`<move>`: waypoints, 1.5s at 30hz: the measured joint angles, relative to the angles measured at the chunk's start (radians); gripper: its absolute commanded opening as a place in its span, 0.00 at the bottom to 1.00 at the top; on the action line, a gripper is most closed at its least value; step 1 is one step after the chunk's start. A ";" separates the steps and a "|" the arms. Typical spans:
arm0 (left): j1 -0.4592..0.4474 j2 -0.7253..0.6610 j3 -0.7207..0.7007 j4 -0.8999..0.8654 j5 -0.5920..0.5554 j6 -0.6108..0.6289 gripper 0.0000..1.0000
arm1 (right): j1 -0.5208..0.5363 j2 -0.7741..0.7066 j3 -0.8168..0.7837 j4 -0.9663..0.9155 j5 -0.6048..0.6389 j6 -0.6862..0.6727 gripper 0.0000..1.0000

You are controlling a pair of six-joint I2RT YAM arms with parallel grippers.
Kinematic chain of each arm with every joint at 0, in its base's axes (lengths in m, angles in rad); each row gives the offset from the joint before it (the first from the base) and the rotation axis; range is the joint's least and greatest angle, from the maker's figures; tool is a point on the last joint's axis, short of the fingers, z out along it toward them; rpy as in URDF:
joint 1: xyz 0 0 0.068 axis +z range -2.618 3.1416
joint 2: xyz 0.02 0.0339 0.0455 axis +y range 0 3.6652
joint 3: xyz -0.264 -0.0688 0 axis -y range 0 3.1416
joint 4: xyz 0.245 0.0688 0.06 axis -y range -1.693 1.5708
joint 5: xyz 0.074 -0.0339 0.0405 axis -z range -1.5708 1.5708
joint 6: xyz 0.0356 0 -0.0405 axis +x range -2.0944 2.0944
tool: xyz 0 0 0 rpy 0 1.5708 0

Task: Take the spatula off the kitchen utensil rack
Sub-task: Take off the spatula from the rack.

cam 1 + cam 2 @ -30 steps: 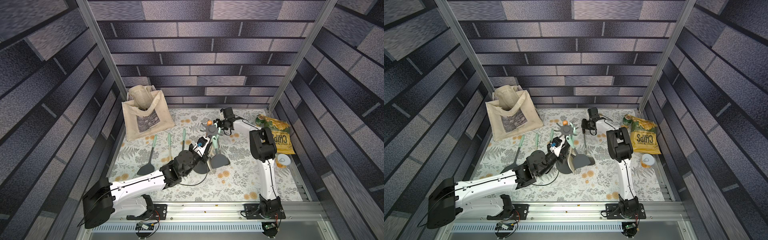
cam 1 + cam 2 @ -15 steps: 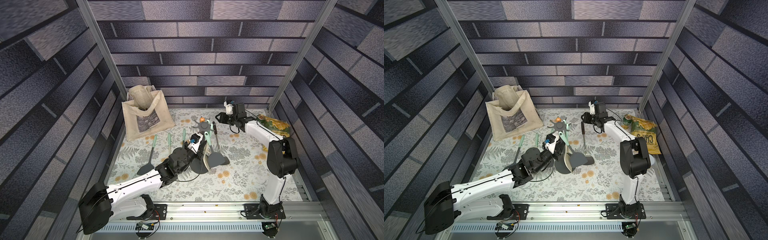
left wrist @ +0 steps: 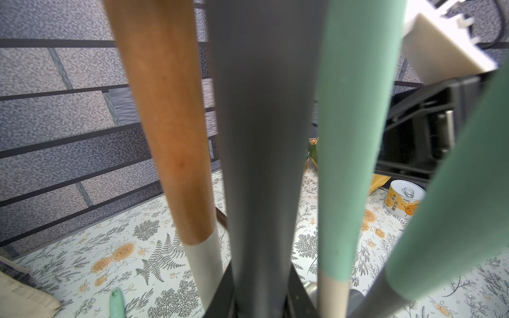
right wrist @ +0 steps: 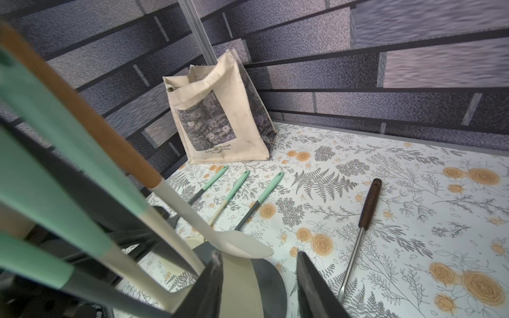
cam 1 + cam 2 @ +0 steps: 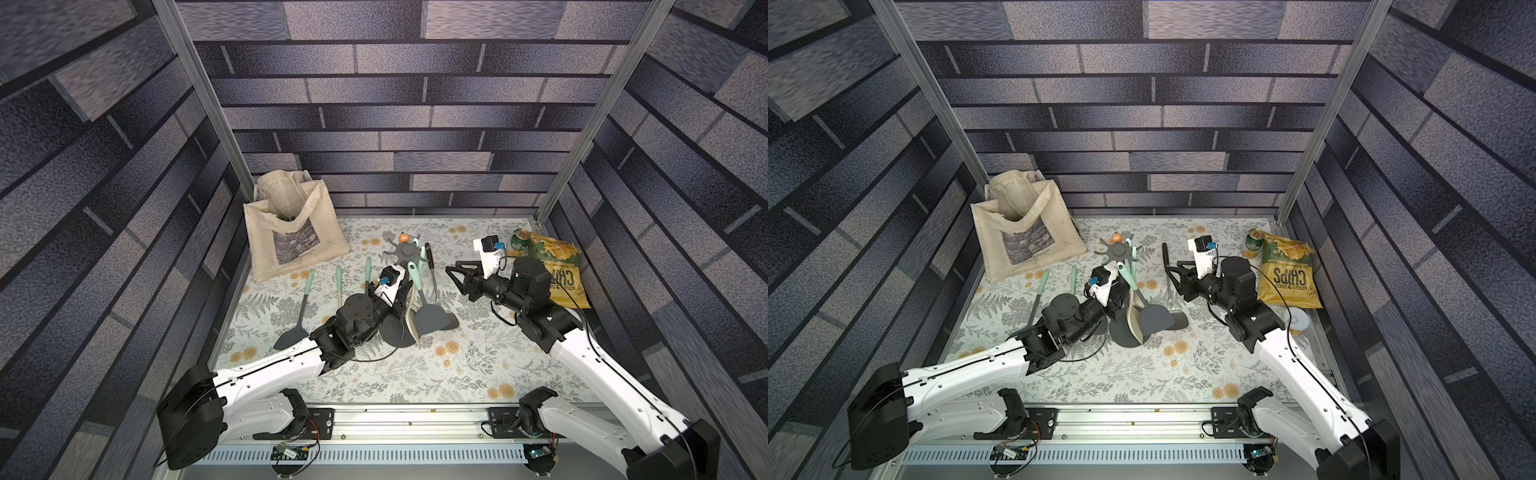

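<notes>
One kitchen utensil rack (image 5: 409, 251) mid-mat (image 5: 415, 374), hanging one wood-handled spoon (image 3: 170, 137) and at least two mint-handled tools (image 3: 349, 137); three loose mint-handled utensils (image 4: 238, 184) flat to its left; one spatula (image 5: 433, 278) flat just right of it; left gripper (image 5: 400, 291) clamped on the rack's pole; right gripper (image 5: 455, 276) jaws parted, holding nothing, right of the rack.

Matt grey rack (image 5: 406, 250), cloth bag (image 5: 291, 237), wooden handle (image 3: 170, 124)
</notes>
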 measured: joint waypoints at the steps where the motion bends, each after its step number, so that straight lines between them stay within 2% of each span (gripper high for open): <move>1: 0.001 0.000 0.000 0.000 0.001 0.000 0.14 | 0.014 -0.045 -0.011 -0.006 -0.001 -0.011 0.44; 5: 0.004 0.002 0.002 -0.002 0.008 0.000 0.14 | 0.066 -0.127 -0.014 -0.025 0.005 -0.053 0.44; 9: 0.005 0.002 0.007 -0.012 0.008 0.000 0.14 | 0.111 -0.138 -0.014 -0.039 0.018 -0.094 0.44; 45: 0.005 0.002 0.034 -0.066 0.008 0.000 0.14 | 0.364 0.031 0.090 0.016 0.104 -0.277 0.43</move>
